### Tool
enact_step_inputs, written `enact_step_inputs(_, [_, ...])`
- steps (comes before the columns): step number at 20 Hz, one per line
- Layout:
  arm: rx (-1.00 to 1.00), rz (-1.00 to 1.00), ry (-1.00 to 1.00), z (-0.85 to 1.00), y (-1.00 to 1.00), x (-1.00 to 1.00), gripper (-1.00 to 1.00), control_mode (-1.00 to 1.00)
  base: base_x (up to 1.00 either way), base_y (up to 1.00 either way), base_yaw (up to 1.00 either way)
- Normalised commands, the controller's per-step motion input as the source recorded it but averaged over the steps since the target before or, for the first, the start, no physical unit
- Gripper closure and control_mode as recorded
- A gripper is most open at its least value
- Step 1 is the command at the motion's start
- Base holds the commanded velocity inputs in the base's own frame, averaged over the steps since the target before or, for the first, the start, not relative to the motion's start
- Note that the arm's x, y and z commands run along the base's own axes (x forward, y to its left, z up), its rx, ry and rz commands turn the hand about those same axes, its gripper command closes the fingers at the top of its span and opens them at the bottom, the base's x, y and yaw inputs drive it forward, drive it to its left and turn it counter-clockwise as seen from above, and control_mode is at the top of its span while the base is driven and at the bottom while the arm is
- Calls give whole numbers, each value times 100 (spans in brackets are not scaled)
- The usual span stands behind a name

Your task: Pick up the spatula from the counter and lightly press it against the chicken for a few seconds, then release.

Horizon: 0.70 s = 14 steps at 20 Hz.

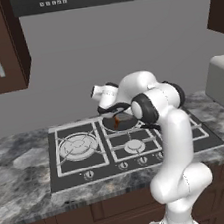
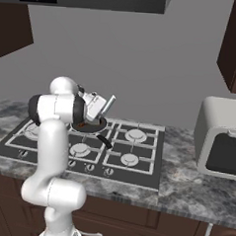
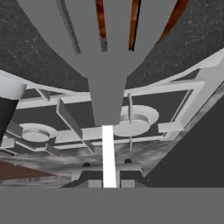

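My gripper [image 1: 108,107] [image 2: 94,113] hovers over the back burner, shut on the spatula's white handle [image 3: 108,153]. The handle's end [image 2: 109,103] sticks up and to the right of the hand. The spatula's grey slotted blade [image 3: 107,43] lies over the dark pan [image 1: 123,123] [image 2: 90,126] [image 3: 39,61]. Orange-brown chicken [image 3: 100,17] [image 1: 116,122] shows through the slots, directly under the blade. I cannot tell whether blade and chicken touch. The fingertips [image 3: 87,178] flank the handle closely.
The pan sits on a gas cooktop [image 1: 78,146] [image 2: 132,155] with knobs along its front. The pan's black handle [image 2: 104,140] points toward the front. A white toaster oven [image 2: 222,141] stands on the marble counter at the right. Dark cabinets and a range hood hang above.
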Motion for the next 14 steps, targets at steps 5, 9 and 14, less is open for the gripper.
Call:
enact_step_inputs(5, [0,0,0,-14,3,34,100,-100,0,0,0])
enact_step_inputs(9, [0,0,0,-24,9,24,100,-100,0,0,0])
enact_step_inputs(14, [-3,0,0,-41,24,1,100,-100,0,0,0])
